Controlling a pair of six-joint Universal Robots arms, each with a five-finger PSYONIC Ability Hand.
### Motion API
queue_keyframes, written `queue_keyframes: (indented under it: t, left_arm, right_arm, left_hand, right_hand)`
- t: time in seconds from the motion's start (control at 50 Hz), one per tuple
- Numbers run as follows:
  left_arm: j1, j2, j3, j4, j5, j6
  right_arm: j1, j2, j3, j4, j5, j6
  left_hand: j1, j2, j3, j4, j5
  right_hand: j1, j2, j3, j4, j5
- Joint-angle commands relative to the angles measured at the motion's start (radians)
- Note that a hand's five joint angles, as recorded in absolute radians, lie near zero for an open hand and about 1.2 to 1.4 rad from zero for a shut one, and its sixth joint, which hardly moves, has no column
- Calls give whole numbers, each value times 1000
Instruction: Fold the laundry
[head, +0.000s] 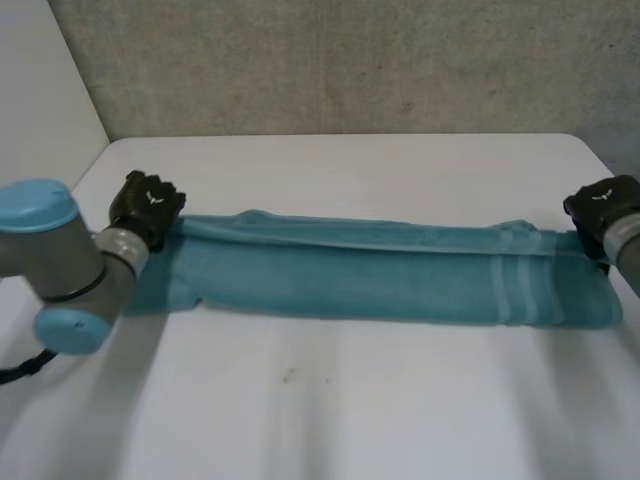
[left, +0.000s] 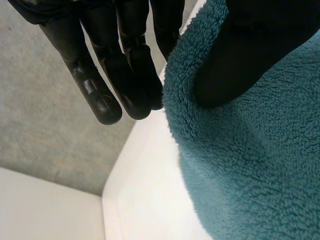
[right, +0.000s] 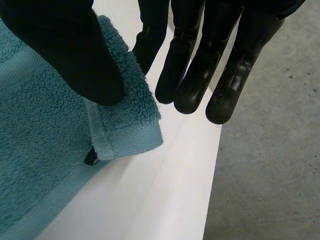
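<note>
Head view: you've got the teal towel (head: 370, 275) lying as a long folded band across the middle of the white table (head: 330, 410), running almost from its left edge to its right edge. Left hand (head: 147, 205) is at the towel's far left corner and right hand (head: 603, 205) at its far right corner. Left arm (head: 60, 260) comes in low over the table's left edge. The towel's far edge runs as a straight ridge between the hands. Left wrist view: thumb (left: 240, 65) presses on the pile, fingers (left: 100, 80) are straight behind the raised edge, and the cloth is pinched between them. Right wrist view: same pose, with the thumb on the hemmed corner, fingers straight and the corner nipped.
</note>
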Motion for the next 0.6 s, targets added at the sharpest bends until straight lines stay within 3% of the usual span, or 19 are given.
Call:
queue_keyframes:
  t: [0.02, 0.12, 0.14, 0.16, 0.18, 0.2, 0.22, 0.3, 0.42, 0.6]
  left_arm:
    - [-10, -240, 287, 4, 1, 0]
    - [-14, -292, 326, 13, 14, 3]
    - [-17, -297, 324, 26, 27, 3]
    - [-21, -297, 315, 50, 49, 3]
    - [-27, -294, 306, 64, 60, 3]
    - [-27, -294, 306, 64, 60, 3]
    - [-33, -289, 292, 78, 73, 5]
    - [-64, -205, 188, 196, 107, 3]
    - [-67, -76, 90, 242, 95, -1]
    - [-64, 148, -93, 237, 74, -12]
  right_arm:
    - [36, 244, -251, -52, 78, 28]
    - [52, 349, -349, -56, 128, 26]
    - [59, 361, -364, -56, 145, 29]
    - [63, 363, -367, -58, 153, 34]
    - [66, 364, -367, -61, 160, 39]
    - [66, 364, -367, -61, 161, 39]
    - [71, 366, -367, -65, 171, 43]
    - [72, 311, -341, -121, 190, 129]
    - [59, 117, -249, -144, 174, 232]
    - [34, -148, -76, -151, 56, 327]
  left_hand:
    - [280, 199, 201, 200, 255]
    - [280, 199, 201, 200, 255]
    - [260, 179, 181, 180, 235]
    - [-322, -402, -400, -402, -346]
    - [-656, -737, -734, -736, -680]
    - [-660, -740, -738, -739, -684]
    - [-942, -1023, -1020, -1022, -967]
    - [-942, -1023, -1020, -1022, -967]
    - [-942, -1023, -1020, -1022, -967]
    - [-942, -1023, -1020, -1022, -967]
  right_hand:
    - [422, 215, 209, 203, 337]
    - [422, 215, 209, 203, 337]
    - [240, 33, 27, 21, 155]
    - [-93, -300, -306, -312, -178]
    - [-463, -670, -675, -681, -548]
    - [-466, -674, -679, -685, -551]
    - [-783, -991, -996, -1002, -868]
    - [-800, -1007, -1012, -1018, -885]
    - [-800, -1007, -1012, -1018, -885]
    - [-800, -1007, -1012, -1018, -885]
